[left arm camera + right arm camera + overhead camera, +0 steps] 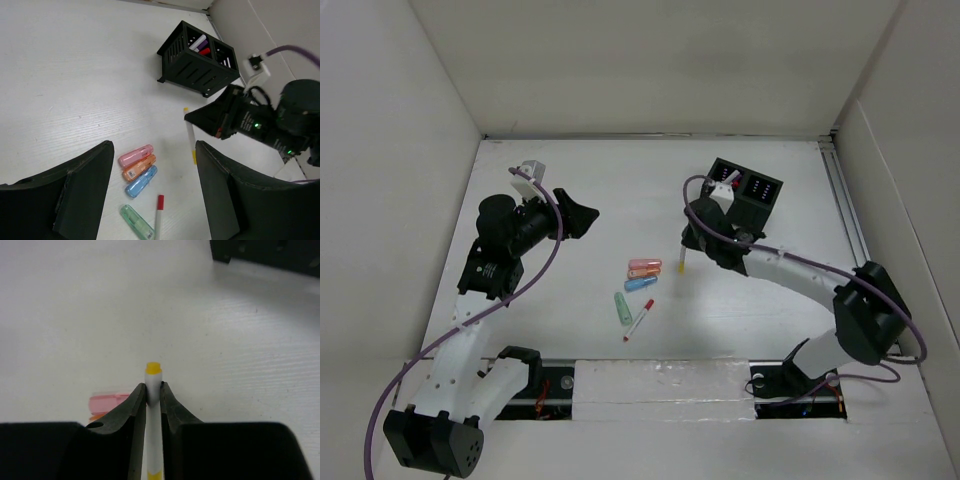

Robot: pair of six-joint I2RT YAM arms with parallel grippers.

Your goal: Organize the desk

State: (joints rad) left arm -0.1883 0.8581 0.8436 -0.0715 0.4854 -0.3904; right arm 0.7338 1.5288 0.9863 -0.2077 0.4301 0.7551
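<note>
The white desk fills the space between the walls. Four highlighters and one red pen lie mid-tabletop, and one black organizer stands toward the far right corner. The right gripper pinches one yellow-tipped marker; the left gripper hangs spread wide.

A box stands near the desk's far right corner, with pens inside. Three short markers lie side by side in the middle. Nearer the front edge lie a fourth short marker and, right of it, a loose pen. Between the three and the box, the right gripper holds a long marker.
</note>
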